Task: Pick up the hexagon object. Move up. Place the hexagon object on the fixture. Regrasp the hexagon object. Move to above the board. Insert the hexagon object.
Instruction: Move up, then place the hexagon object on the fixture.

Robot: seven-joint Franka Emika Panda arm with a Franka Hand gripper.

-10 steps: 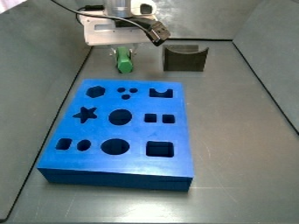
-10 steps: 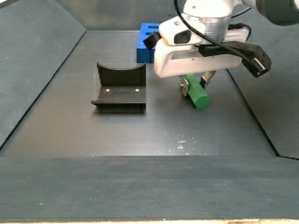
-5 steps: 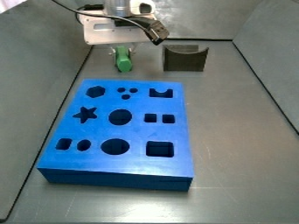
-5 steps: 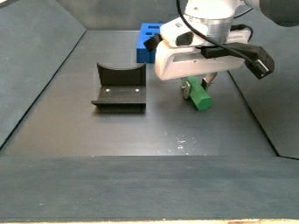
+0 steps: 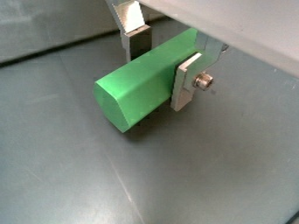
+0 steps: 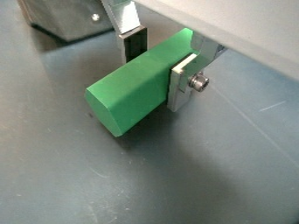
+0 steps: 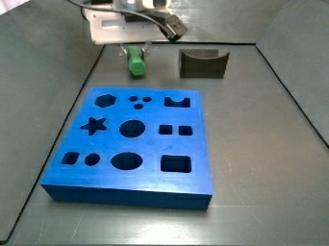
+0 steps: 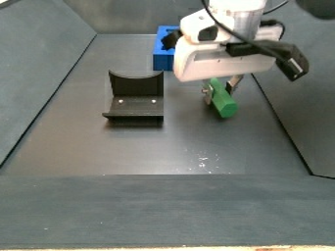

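— Where is your gripper (image 5: 158,63), and what are the jaws doing?

— It hangs near the back of the tabletop (image 7: 257,125), past the far edge of the board (image 7: 133,142). The jaws are clamped on the hexagon (image 5: 146,79): in both wrist views you see one silver finger (image 5: 187,81) pressed flat against one long side and the other finger (image 5: 135,38) against the opposite side. The bar sticks out well beyond the fingers toward the camera, showing its angled end face.

— Is the hexagon (image 6: 135,82) touching the tabletop?

— You cannot tell for certain. In a wrist view a dark shadow lies right under it. In a side view the hexagon (image 8: 224,101) hangs below the white gripper body (image 8: 210,62), close to the surface.

— Where does the fixture stand?

— In a side view the fixture (image 7: 203,63) sits well apart from the hexagon (image 7: 134,61), beside it across the back of the tabletop, notch upward. In a side view the fixture (image 8: 132,96) stands apart from the bar, with the board (image 8: 164,46) behind them.
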